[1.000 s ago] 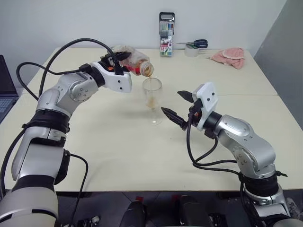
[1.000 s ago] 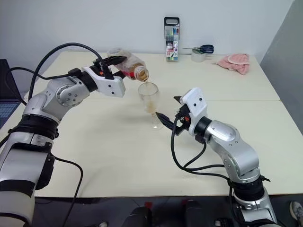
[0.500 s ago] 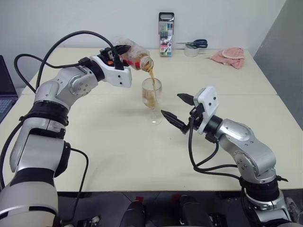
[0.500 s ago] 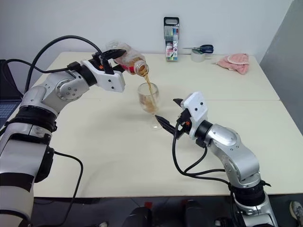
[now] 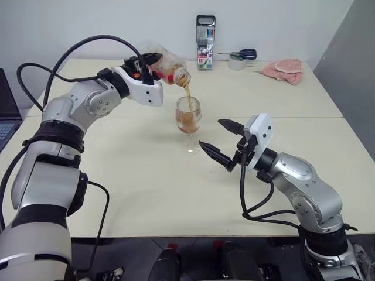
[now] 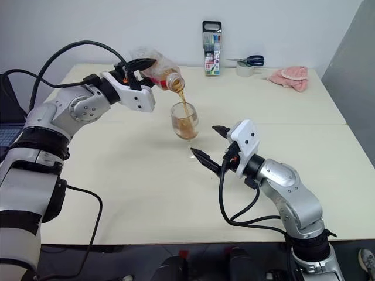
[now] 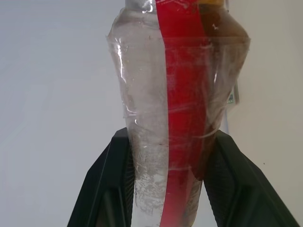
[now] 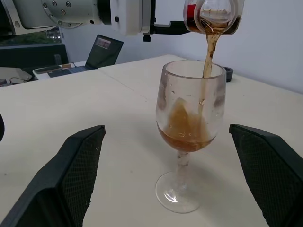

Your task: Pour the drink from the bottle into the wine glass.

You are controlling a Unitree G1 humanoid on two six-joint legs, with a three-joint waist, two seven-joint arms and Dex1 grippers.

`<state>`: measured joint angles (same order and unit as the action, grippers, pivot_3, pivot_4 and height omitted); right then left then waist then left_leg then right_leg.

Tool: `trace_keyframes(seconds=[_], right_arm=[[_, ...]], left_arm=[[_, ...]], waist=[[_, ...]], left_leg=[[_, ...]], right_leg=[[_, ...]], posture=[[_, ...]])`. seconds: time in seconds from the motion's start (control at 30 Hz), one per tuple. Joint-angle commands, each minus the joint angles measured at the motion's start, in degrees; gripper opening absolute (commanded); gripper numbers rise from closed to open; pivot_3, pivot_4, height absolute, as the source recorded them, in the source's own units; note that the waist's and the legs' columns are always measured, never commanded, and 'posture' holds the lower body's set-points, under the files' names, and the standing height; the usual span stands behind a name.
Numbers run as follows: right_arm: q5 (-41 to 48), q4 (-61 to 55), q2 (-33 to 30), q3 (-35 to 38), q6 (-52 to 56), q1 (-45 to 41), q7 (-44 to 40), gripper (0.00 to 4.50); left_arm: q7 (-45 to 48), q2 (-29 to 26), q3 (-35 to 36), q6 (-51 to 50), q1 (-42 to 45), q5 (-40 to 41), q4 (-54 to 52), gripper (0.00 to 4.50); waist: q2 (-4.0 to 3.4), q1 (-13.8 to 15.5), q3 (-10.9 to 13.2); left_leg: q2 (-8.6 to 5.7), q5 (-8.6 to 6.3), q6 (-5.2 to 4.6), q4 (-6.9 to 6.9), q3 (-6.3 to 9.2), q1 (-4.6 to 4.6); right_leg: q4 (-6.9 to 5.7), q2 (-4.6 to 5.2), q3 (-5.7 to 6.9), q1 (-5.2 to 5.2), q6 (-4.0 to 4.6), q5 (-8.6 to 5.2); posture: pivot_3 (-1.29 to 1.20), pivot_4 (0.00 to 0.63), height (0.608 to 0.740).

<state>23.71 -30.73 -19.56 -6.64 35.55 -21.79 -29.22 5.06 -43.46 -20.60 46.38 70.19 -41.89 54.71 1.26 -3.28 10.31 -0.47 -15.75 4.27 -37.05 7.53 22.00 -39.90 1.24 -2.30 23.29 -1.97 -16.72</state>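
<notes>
My left gripper (image 5: pixel 146 65) is shut on the clear plastic bottle (image 5: pixel 167 68), which is tipped mouth-down over the wine glass (image 5: pixel 188 120). An amber stream of the drink (image 8: pixel 209 52) runs from the bottle's mouth into the bowl, where brown liquid (image 8: pixel 187 137) has gathered. The red label strip (image 7: pixel 182 109) runs between the two black fingers (image 7: pixel 106 184) in the left wrist view. The glass stands upright on the cream table (image 5: pixel 146 175). My right gripper (image 5: pixel 221 141) is open, a short way right of the glass stem and apart from it, holding nothing.
At the table's far edge stand an upright pack of coloured markers (image 5: pixel 205 43), scissors on a tape roll (image 5: pixel 240 57) and a pink cloth (image 5: pixel 283 69). A laptop (image 5: pixel 7 111) sits off the left side. A seam crosses the table at the right (image 5: pixel 304 117).
The bottle has tipped a little further and the pour has gone on; the liquid level in the glass has risen. My right gripper has drawn slightly back from the glass.
</notes>
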Motion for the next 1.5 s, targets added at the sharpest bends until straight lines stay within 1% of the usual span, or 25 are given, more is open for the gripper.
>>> trace_keyframes(seconds=[0.03, 1.23, 1.5], right_arm=[[0.8, -2.5, -0.1, 0.7, -1.1, -0.5, -0.2, 4.50], [1.6, -3.0, 0.1, -0.1, -0.1, -1.1, 0.2, 4.50], [0.7, -2.6, 0.4, -0.4, -1.4, -1.5, 0.3, 4.50]], left_arm=[[-1.8, -0.9, 0.2, 0.2, 2.6, -0.1, 0.0, 1.66], [-2.4, -0.9, 0.0, 0.7, 3.1, -0.6, 0.1, 1.66], [0.2, -0.3, 1.2, 0.0, 2.3, 2.0, -0.3, 1.66]], waist=[[0.00, 0.0, 0.0], [0.00, 0.0, 0.0], [0.00, 0.0, 0.0]], left_leg=[[0.00, 0.00, 0.00, 0.00, 0.00, 0.00], [0.00, 0.00, 0.00, -0.02, 0.00, 0.00], [0.00, 0.00, 0.00, -0.02, 0.00, 0.00]], right_leg=[[0.00, 0.00, 0.00, 0.00, 0.00, 0.00], [-0.03, 0.00, 0.00, 0.00, 0.00, 0.00], [-0.03, 0.00, 0.00, 0.00, 0.00, 0.00]], posture=[[0.00, 0.150, 0.740], [0.00, 0.150, 0.740], [0.00, 0.150, 0.740]])
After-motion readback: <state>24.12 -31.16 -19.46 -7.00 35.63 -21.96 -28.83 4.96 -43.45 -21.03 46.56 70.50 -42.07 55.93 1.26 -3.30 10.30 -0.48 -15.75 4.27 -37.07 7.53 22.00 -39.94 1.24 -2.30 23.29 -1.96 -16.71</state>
